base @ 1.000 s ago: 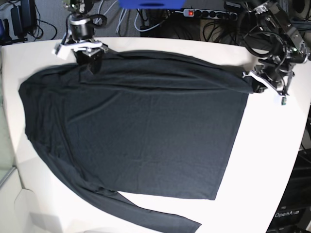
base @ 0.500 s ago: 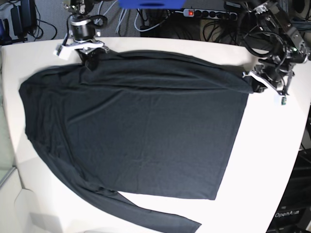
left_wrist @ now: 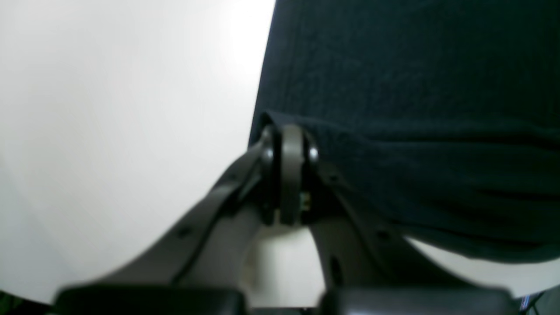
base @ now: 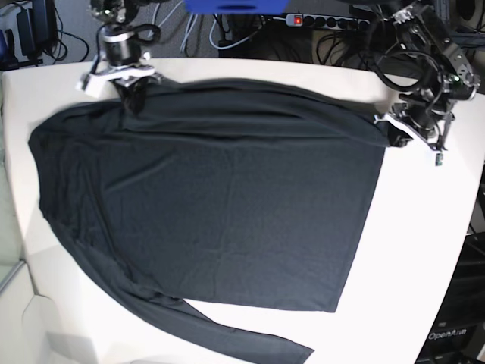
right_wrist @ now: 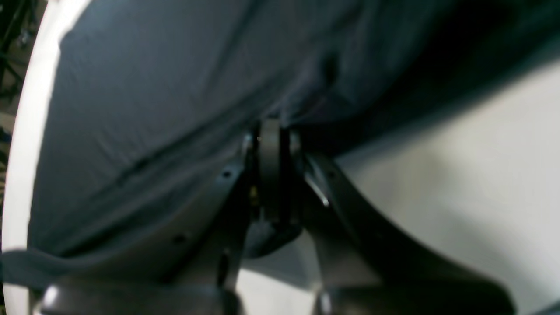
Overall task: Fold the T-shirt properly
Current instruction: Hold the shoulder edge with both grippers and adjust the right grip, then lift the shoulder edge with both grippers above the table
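The black T-shirt (base: 227,197) lies spread flat on the white table (base: 424,250), one long sleeve trailing to the near edge. At the far left in the base view, my right gripper (base: 130,85) is shut on the shirt's far edge. The right wrist view shows its jaws pressed together with fabric (right_wrist: 175,96) bunched at the tips of the gripper (right_wrist: 271,131). At the far right, my left gripper (base: 394,127) is shut on the shirt's corner. In the left wrist view the gripper (left_wrist: 288,138) pinches the dark cloth (left_wrist: 415,109) at its edge.
A power strip (base: 326,21), cables and a blue object (base: 235,6) sit behind the table's far edge. Bare white table runs along the right side and the near right corner. A dark box (base: 455,334) stands off the table at the bottom right.
My right gripper went from open to shut on the shirt's far edge and moved slightly to the left. The left gripper kept its grip and shifted only a little.
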Controlling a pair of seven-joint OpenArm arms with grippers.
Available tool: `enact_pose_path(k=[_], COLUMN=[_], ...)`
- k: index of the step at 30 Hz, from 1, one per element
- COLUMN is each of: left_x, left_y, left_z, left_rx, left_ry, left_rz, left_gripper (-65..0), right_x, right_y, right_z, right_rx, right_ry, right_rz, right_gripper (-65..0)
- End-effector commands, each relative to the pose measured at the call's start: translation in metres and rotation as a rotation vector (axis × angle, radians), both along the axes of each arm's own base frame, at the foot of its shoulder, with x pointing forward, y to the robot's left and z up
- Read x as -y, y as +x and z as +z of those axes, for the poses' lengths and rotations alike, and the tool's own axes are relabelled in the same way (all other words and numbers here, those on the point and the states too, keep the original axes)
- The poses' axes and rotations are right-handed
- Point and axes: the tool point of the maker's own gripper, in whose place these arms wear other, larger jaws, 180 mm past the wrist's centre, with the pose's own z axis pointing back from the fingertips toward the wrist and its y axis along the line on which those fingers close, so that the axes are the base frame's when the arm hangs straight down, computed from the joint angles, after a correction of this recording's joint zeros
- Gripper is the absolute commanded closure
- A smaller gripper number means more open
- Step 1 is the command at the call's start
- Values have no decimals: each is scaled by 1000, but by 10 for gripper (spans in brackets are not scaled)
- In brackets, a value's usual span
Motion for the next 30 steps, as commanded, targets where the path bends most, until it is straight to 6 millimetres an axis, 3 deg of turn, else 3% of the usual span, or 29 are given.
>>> enact_pose_path(k=[1,8,18,27,30], left_x=[-2,0,-1,1,1], left_y=[14,23,47,63,71], left_z=[17,21,39,27,33], left_rx=[68,88,150,134,153], left_ry=[9,-2,0,-61,-63], left_rz=[0,2,5,10,9], left_gripper=[0,0,0,0,0], right_x=[2,3,-5,1,6], right_y=[6,14,47,70,76], right_z=[13,29,33,44,49], right_rx=[50,93,83,99,114], right_ry=[-8,-20,-15,-52,-71], right_rz=[-2,2,85,136,144], right_gripper=[0,-1,0,0,0])
